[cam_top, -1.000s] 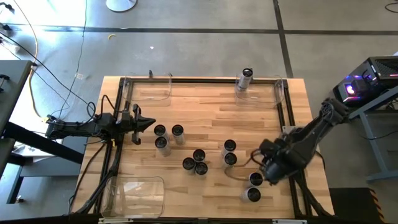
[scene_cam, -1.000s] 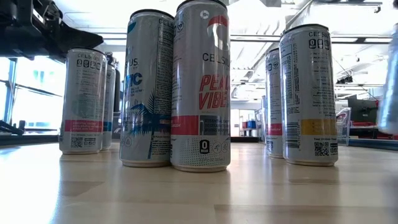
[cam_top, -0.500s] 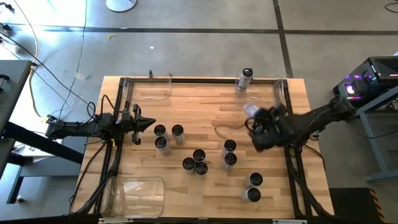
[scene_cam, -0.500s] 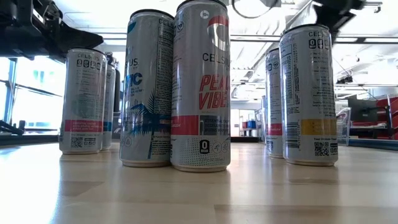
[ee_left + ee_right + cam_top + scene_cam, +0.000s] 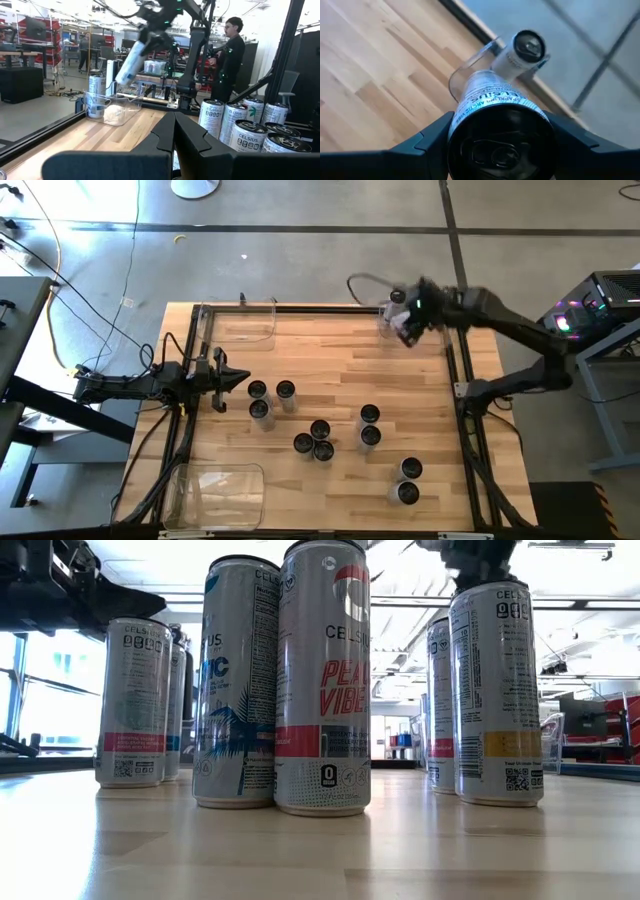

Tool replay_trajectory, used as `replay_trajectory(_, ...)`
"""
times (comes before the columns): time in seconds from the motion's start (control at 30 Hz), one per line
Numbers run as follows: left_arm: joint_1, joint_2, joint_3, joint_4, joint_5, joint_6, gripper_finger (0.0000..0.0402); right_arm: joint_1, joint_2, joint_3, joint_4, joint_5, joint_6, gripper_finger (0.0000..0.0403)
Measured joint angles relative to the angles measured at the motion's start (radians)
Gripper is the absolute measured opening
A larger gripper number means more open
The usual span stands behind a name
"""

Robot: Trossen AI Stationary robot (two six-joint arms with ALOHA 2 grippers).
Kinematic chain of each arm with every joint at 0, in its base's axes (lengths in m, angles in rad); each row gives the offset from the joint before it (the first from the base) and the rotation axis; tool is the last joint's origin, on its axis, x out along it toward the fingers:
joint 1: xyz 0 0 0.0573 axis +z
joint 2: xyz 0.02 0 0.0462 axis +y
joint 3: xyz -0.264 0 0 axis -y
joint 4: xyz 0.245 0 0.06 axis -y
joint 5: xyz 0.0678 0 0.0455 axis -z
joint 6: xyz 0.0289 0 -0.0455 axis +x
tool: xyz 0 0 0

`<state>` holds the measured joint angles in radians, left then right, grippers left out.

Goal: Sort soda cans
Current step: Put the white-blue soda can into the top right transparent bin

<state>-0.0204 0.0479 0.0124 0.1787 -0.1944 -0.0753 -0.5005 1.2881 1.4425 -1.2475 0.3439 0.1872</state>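
Note:
Several soda cans stand upright on their bases in small clusters on the wooden table (image 5: pixel 330 350), such as one pair (image 5: pixel 369 425) and another (image 5: pixel 409 480). One more can (image 5: pixel 397 300) stands in the clear bin (image 5: pixel 432 332) at the far right corner. My right gripper (image 5: pixel 412 318) hangs over that bin, shut on a tilted soda can (image 5: pixel 406 328) (image 5: pixel 129 64). My left gripper (image 5: pixel 235 377) waits shut at the table's left side, its fingers (image 5: pixel 174 131) closed with nothing in them. My right gripper pinches the can between its two fingers (image 5: pixel 420 145), on the can's opposite sides near its top end (image 5: pixel 462 122). The fingers slant down from above. The can is lifted clear and tilted, its bottom end (image 5: pixel 120 80) pointing down toward the bin.
Two more clear bins sit on the table: one at the far left (image 5: pixel 245 320) and one at the near left corner (image 5: pixel 220 490). A black frame (image 5: pixel 465 420) runs around the tabletop. A person (image 5: pixel 227 55) stands in the room beyond the table.
My right gripper has swung from the near right part of the table to the far right corner, rising and rolling as it went. It has carried the can, lifted clear, over the bin there. The standing cans have stayed in place.

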Motion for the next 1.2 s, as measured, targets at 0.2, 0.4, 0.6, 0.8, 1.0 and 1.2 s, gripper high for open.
replay_trajectory(0.2, 0.000, 0.000, 0.000, 0.008, 0.000, 0.009, 0.0000, -0.154, 0.131, 0.000, 0.027, -0.076, -0.120, 0.0238)
replay_trajectory(0.4, 0.000, 0.000, 0.000, 0.007, -0.003, 0.025, 0.0000, -0.160, 0.249, 0.000, 0.078, -0.121, -0.168, 0.0238)
replay_trajectory(0.6, 0.000, 0.000, 0.000, 0.007, -0.003, 0.026, 0.0000, -0.161, 0.326, 0.000, 0.109, -0.141, -0.206, 0.0238)
replay_trajectory(0.8, 0.000, 0.000, 0.000, 0.007, -0.003, 0.026, 0.0000, -0.160, 0.370, 0.000, 0.132, -0.162, -0.232, 0.0238)
replay_trajectory(1.0, 0.000, 0.000, 0.000, 0.007, -0.003, 0.026, 0.0000, -0.161, 0.378, 0.000, 0.158, -0.162, -0.248, 0.0241)
replay_trajectory(1.2, 0.000, 0.000, 0.000, 0.007, -0.003, 0.026, 0.0000, -0.161, 0.377, 0.000, 0.172, -0.158, -0.259, 0.0310)
